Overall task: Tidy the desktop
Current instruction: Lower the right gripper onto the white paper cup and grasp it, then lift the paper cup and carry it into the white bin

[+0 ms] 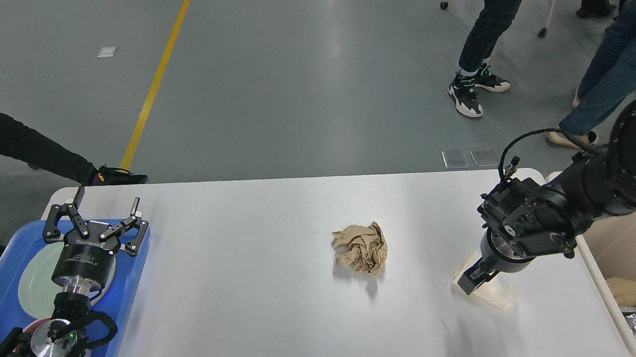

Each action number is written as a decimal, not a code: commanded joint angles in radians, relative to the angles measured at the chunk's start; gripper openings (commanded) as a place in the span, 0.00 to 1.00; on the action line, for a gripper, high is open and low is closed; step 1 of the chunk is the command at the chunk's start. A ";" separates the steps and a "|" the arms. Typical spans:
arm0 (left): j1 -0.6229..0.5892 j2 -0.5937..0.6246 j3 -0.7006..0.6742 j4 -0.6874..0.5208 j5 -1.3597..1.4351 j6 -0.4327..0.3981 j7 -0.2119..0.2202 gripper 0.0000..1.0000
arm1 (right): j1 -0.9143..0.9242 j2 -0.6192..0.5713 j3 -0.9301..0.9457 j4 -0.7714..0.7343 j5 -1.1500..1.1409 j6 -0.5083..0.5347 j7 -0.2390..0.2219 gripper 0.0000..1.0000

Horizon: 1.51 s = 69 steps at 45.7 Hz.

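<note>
Your right end effector sits low at the white block, lower right of the frame; you cannot tell how its fingers stand. Your left end effector hangs spread apart over the tray at lower left. The bench fills the lower frame, paper wad at its centre.

Floor: grey, smooth, glossy, with pale overhead-light reflections. Yellow line runs diagonally from top toward the table's left end. Small white square lies on the floor left of it. Chair legs on castors at top right. Two clear floor plates near the table's far edge
</note>
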 commanded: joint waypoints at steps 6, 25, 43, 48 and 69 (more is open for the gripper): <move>0.000 0.000 0.000 0.000 0.000 0.000 0.000 0.96 | -0.182 0.034 0.018 -0.231 -0.001 0.000 0.004 0.95; 0.000 0.000 0.000 -0.001 0.000 0.000 0.000 0.96 | -0.238 0.050 0.049 -0.281 0.001 -0.051 0.003 0.94; 0.000 0.000 0.002 0.000 0.000 0.000 0.000 0.96 | -0.251 0.050 0.074 -0.270 0.018 -0.054 0.001 0.32; 0.000 0.000 0.002 0.000 0.000 0.000 0.000 0.96 | -0.238 0.044 0.072 -0.261 0.038 -0.050 0.001 0.13; 0.000 0.000 0.000 -0.001 0.000 0.000 0.000 0.96 | 0.018 -0.090 0.063 -0.022 0.439 0.061 -0.006 0.00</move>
